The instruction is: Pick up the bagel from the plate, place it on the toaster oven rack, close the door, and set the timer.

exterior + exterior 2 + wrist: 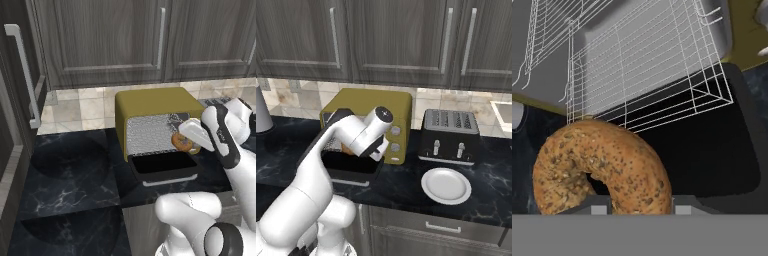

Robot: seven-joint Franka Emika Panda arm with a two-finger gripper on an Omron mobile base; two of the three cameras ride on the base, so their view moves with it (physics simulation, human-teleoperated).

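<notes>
My gripper [187, 136] is shut on the bagel [182, 142], a seeded golden-brown ring, and holds it just in front of the mustard-yellow toaster oven [152, 102]. The door [165, 168] hangs open and flat below the cavity. Inside it, the silvery wire rack [149, 133] is bare. In the hand view the bagel [602, 165] sits between my fingertips, above the dark glass door [717, 150] and short of the rack [647, 65]. The white plate [446, 186] lies empty on the counter to the right of the oven [391, 102].
A black slot toaster [450, 136] stands right of the oven, behind the plate. Dark wood cabinets [110, 40] hang above the tiled backsplash. A grey cylinder [261, 117] stands at the far left of the black marble counter [70, 170].
</notes>
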